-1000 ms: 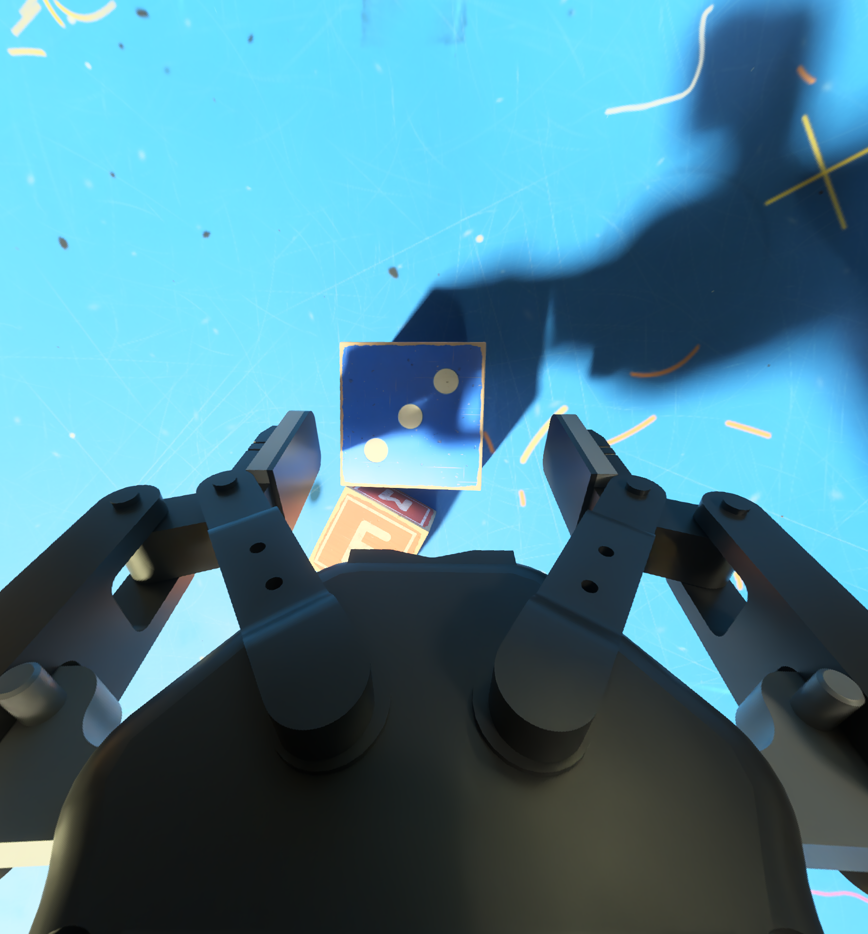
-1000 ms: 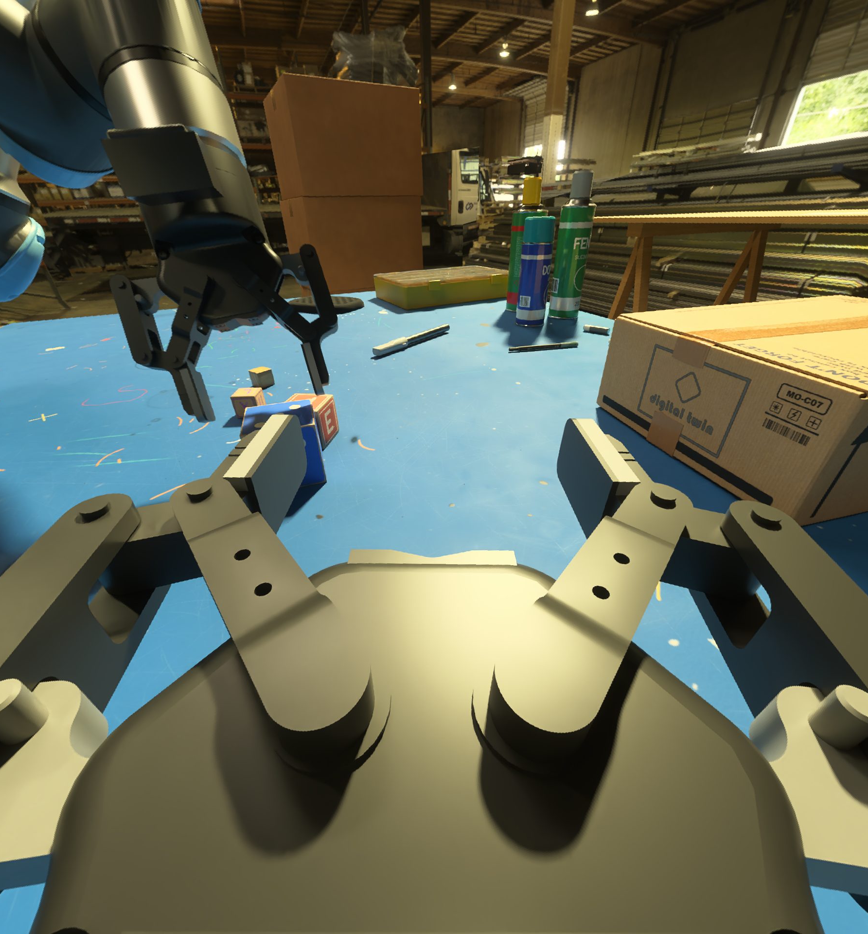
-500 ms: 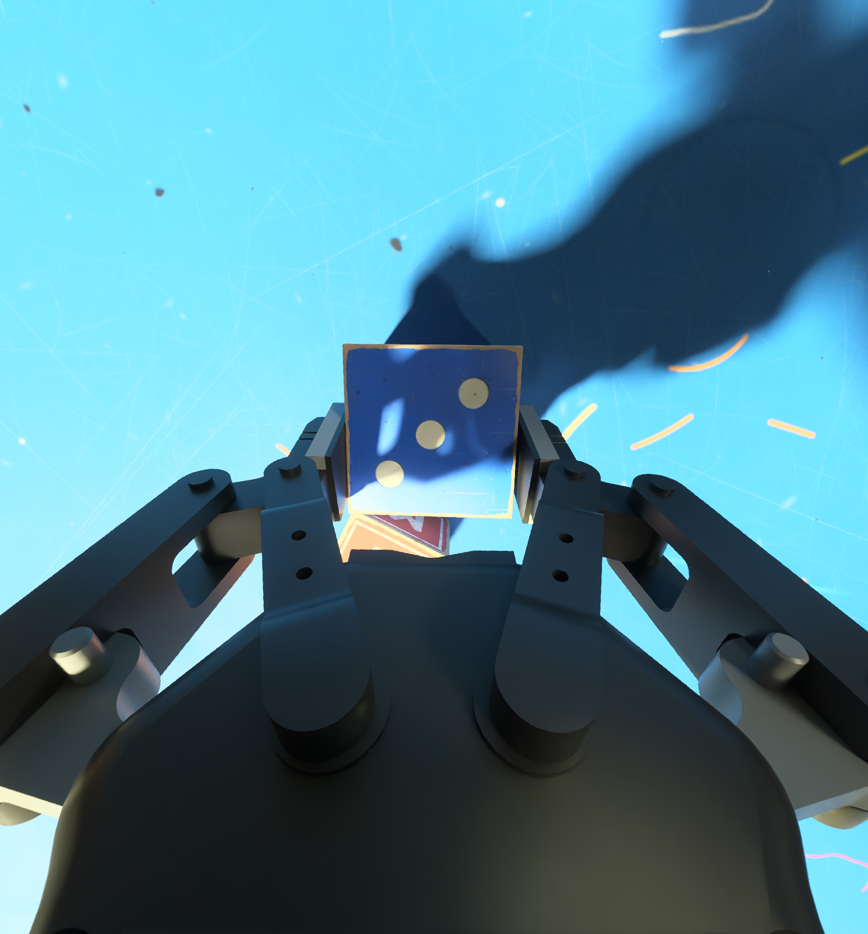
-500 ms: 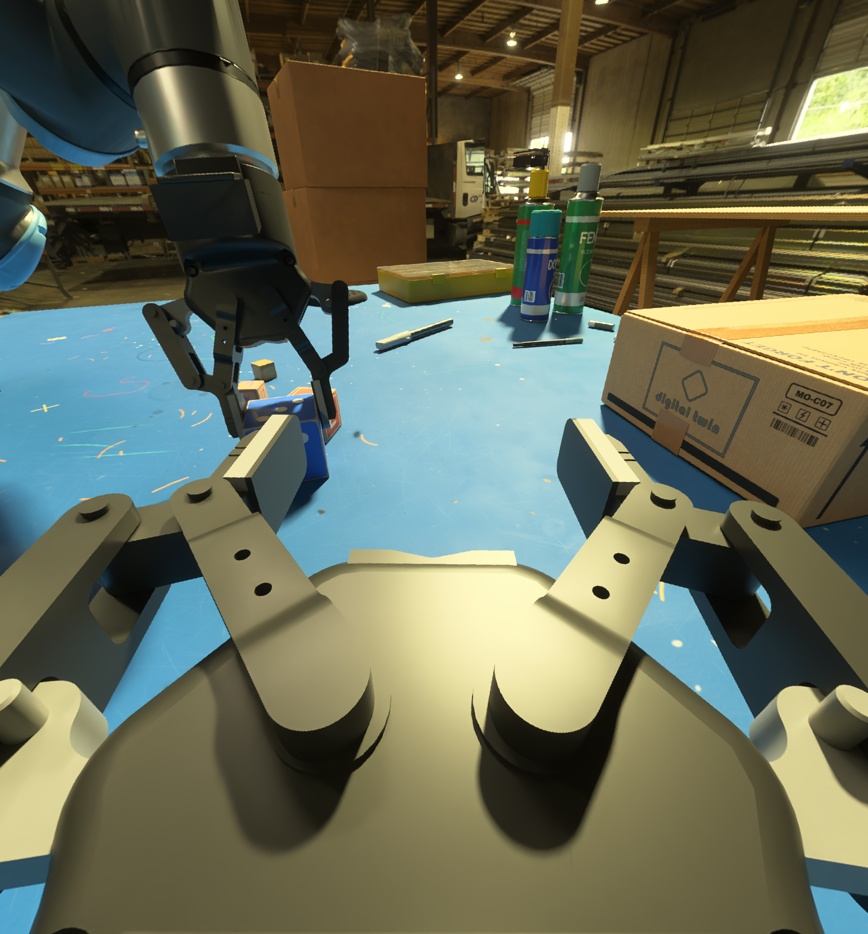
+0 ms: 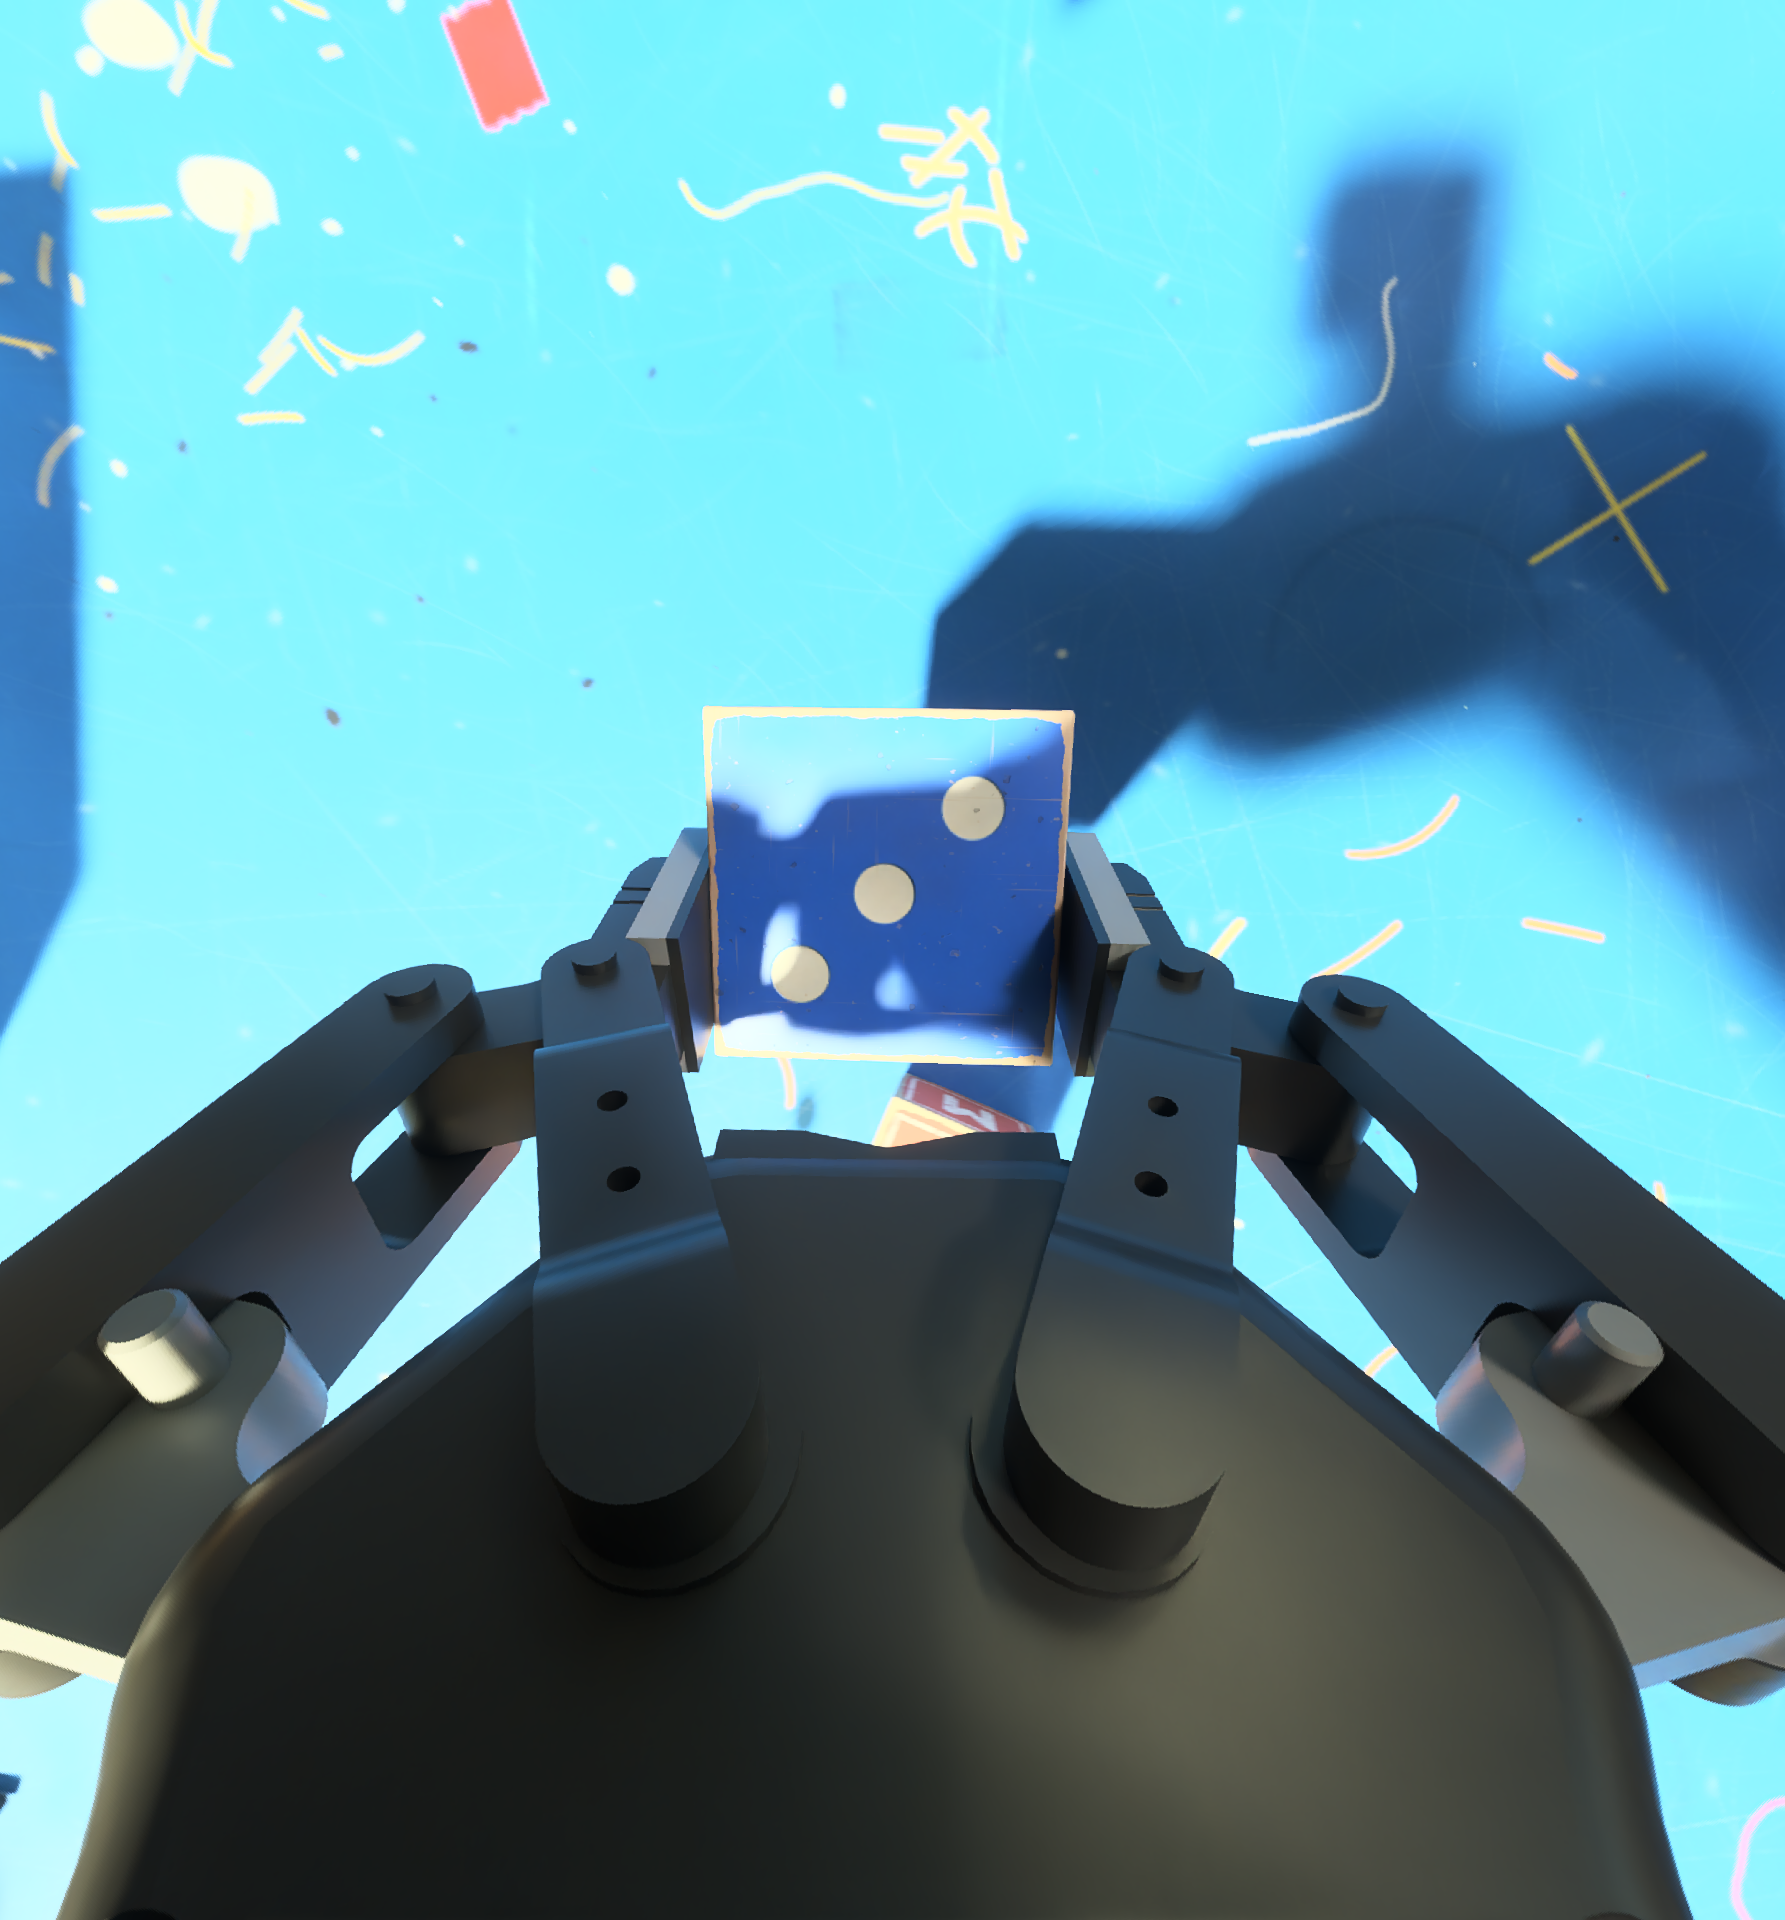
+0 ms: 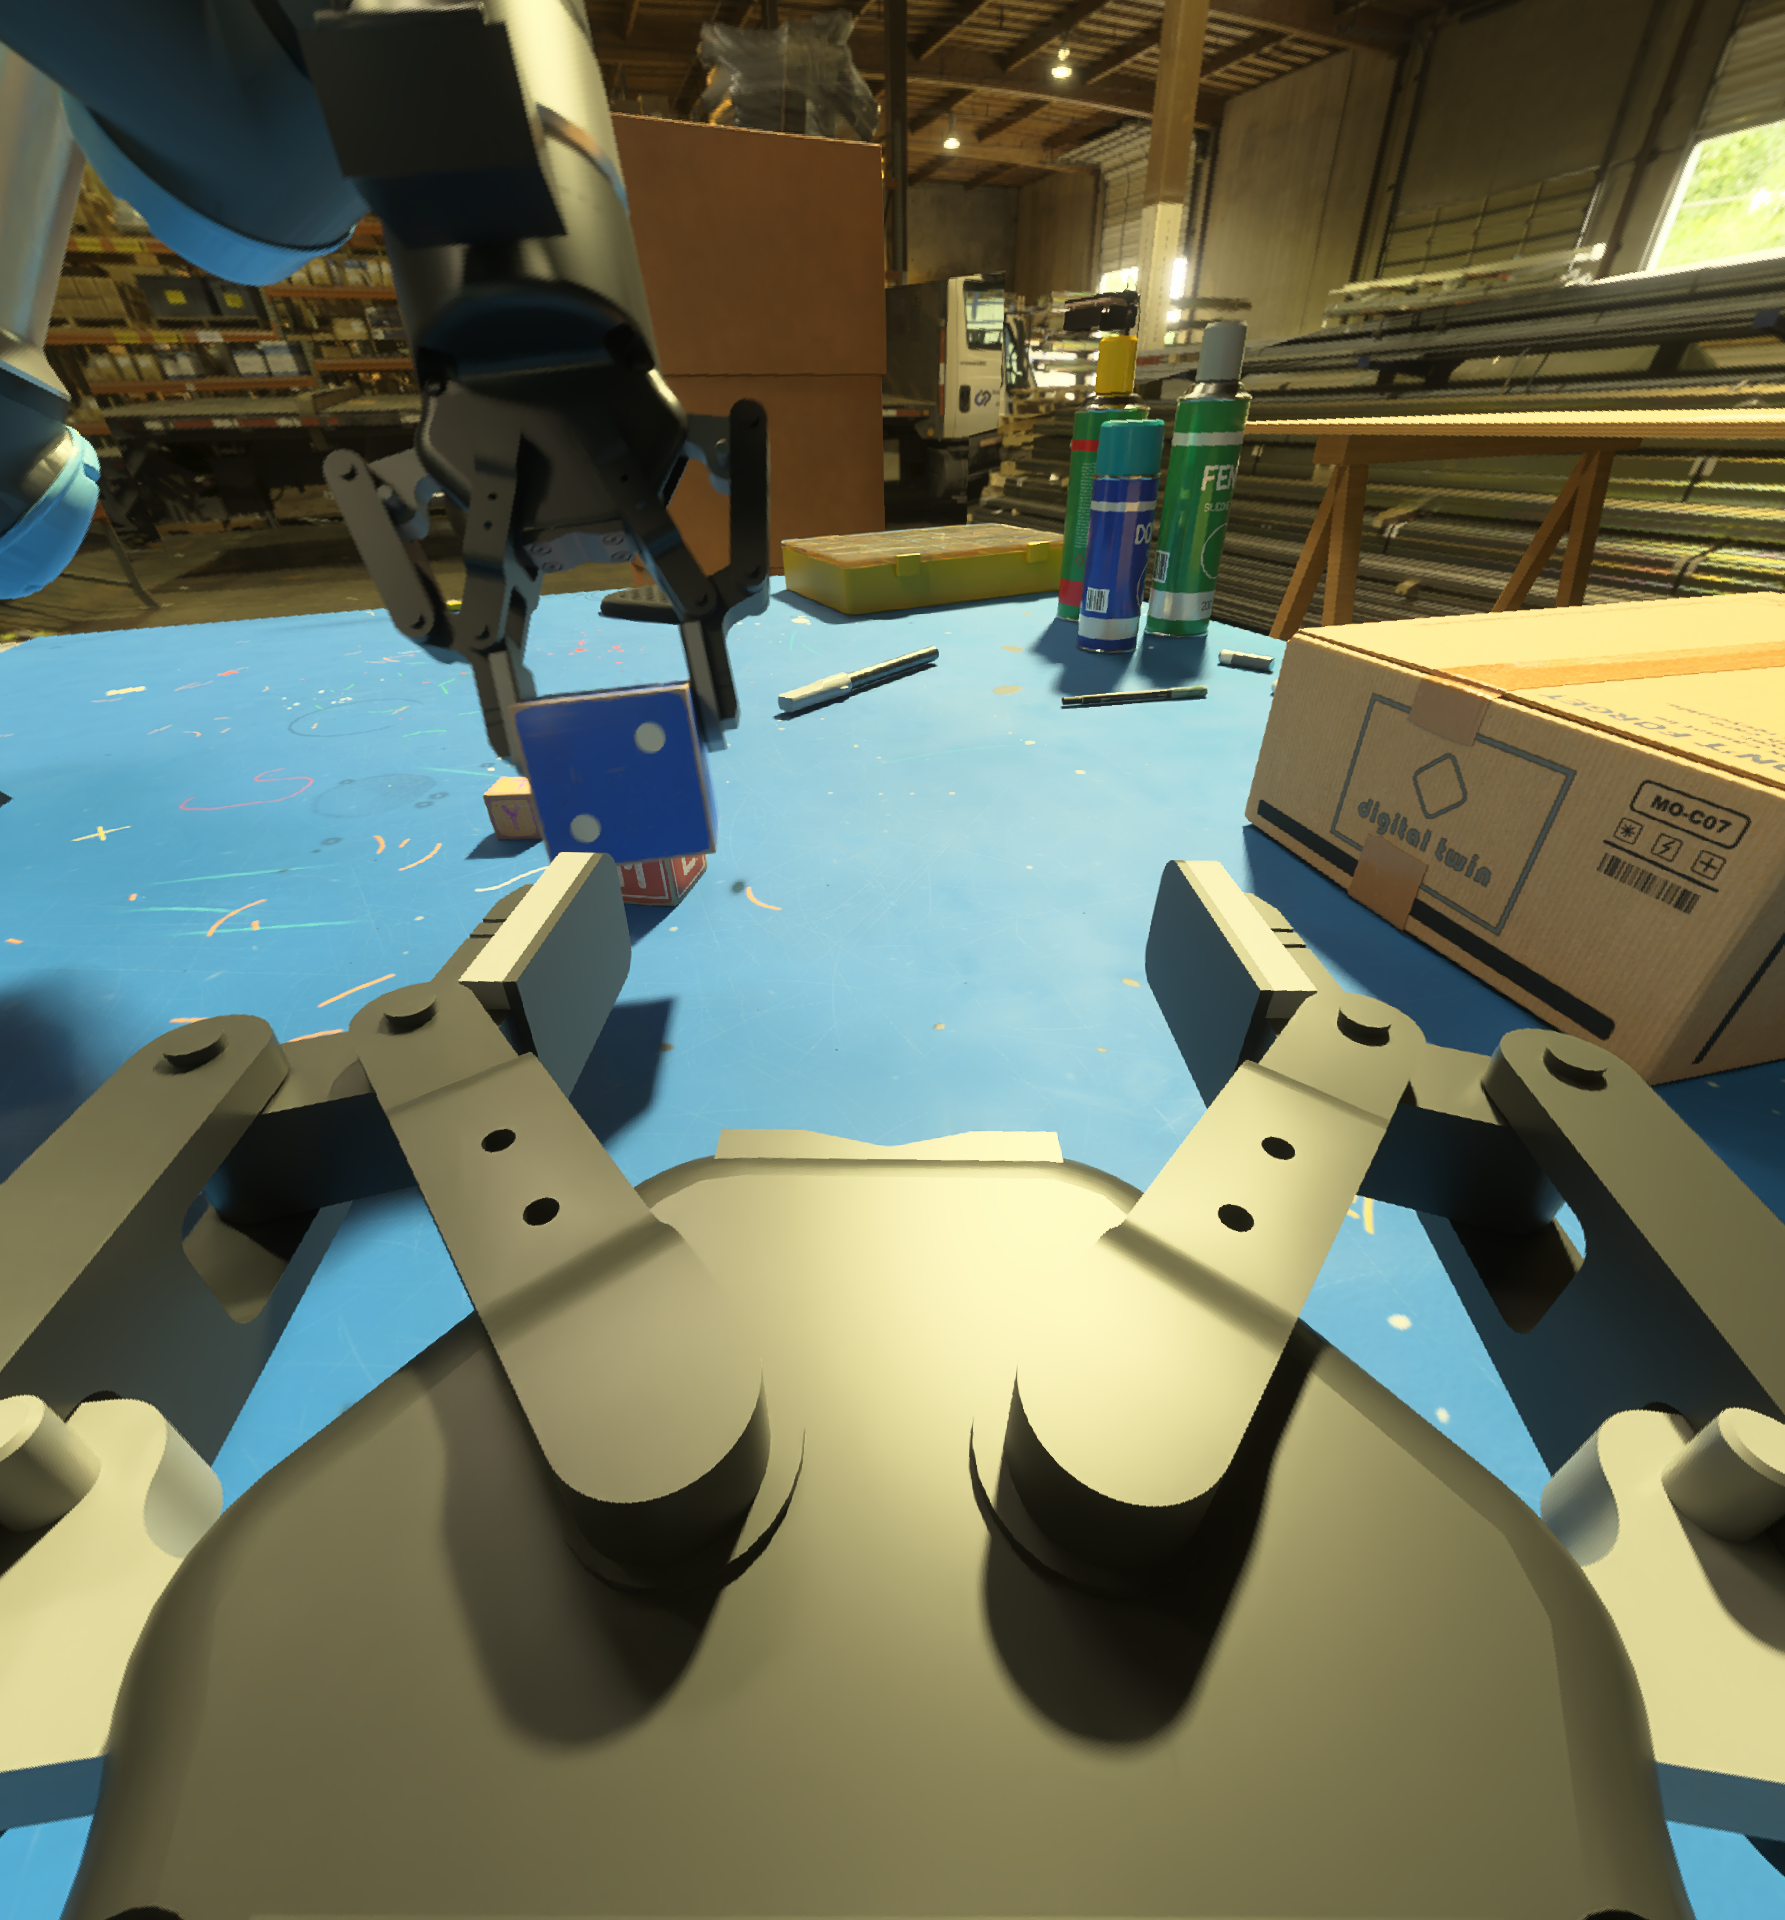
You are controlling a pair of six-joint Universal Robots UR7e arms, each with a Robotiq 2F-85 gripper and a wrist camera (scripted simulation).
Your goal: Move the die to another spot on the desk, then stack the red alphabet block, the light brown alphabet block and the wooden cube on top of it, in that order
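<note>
My left gripper (image 5: pixel 883 914) is shut on the blue die (image 5: pixel 886 883), which has pale dots, and holds it in the air above the blue desk (image 5: pixel 555 540). In the right wrist view the left gripper (image 6: pixel 607 707) hangs over the blocks with the die (image 6: pixel 613 774) lifted. The red alphabet block (image 6: pixel 664 878) sits on the desk just below it; a corner also shows in the left wrist view (image 5: pixel 955 1112). The light brown alphabet block (image 6: pixel 509 805) lies behind the die at its left. The wooden cube is hidden. My right gripper (image 6: pixel 883 935) is open and empty, low over the desk.
A cardboard box (image 6: pixel 1574 790) stands on the desk at the right. Spray cans (image 6: pixel 1148 520), a yellow case (image 6: pixel 919 566) and two pens (image 6: pixel 857 675) lie at the back. The left arm (image 6: pixel 244 156) reaches in from the upper left.
The left gripper came down over the die, shut on it, and has now lifted it off the desk. The right gripper has not moved.
</note>
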